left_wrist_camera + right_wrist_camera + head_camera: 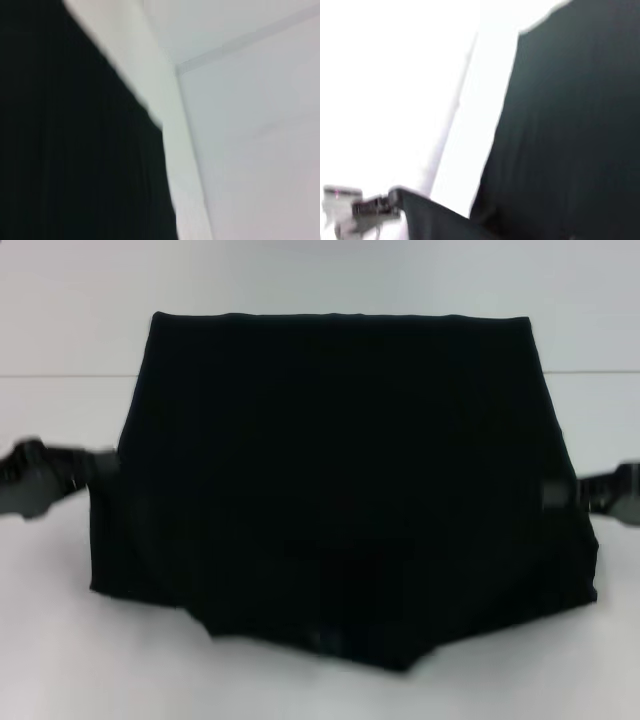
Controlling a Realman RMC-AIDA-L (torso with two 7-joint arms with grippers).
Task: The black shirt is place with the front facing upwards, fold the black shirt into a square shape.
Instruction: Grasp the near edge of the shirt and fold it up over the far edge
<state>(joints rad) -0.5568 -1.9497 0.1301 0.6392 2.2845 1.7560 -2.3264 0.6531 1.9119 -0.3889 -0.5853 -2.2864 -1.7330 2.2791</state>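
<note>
White bench (60, 640) carries black shirt (340, 480), centred, partly folded. Left claw (100, 468) and right claw (556, 492) at side edges; both gripping shirt. Next, probably: fold held cloth over toward far edge.

matt black cloth shirt (340, 470), smooth matt white table (320, 275), dark plastic-looking claws

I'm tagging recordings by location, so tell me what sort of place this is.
Probably a lab or test workbench, not a home. A plain white table holds only the black shirt, and the left gripper and right gripper sit at the shirt's two side edges. No furniture or household clutter shows.
</note>
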